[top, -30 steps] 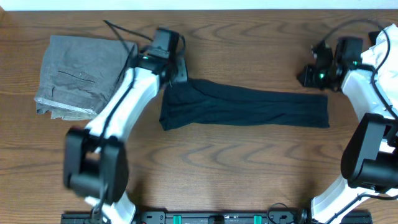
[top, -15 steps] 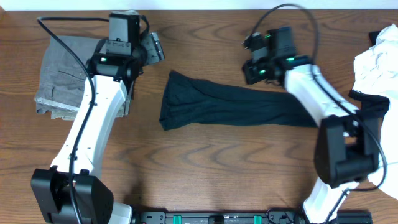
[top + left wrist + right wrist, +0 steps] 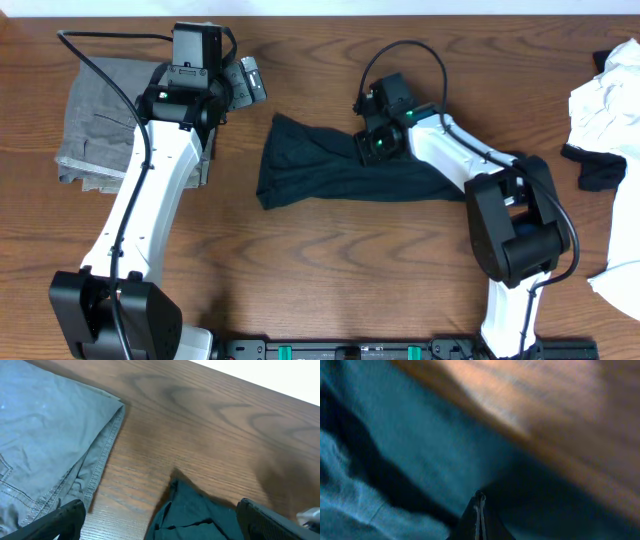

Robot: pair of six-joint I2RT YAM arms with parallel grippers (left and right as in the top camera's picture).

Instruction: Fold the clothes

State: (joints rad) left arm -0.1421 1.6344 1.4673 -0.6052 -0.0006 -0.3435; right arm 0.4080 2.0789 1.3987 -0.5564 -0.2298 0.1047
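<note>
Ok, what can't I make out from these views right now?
- Overhead: the right gripper and right arm cover the right end of the black T-shirt.
- Right wrist: motion blur; fabric layers at the fingertips unreadable.
- Overhead: white garment cut off by the right edge.
- Overhead: left arm hides the right side of the grey trousers.
- Left wrist: T-shirt cut by the bottom edge; no logo visible anywhere.

The wooden table [image 3: 330,270] bears grey trousers [image 3: 100,120], a black T-shirt [image 3: 310,172] and a white garment [image 3: 603,100].
</note>
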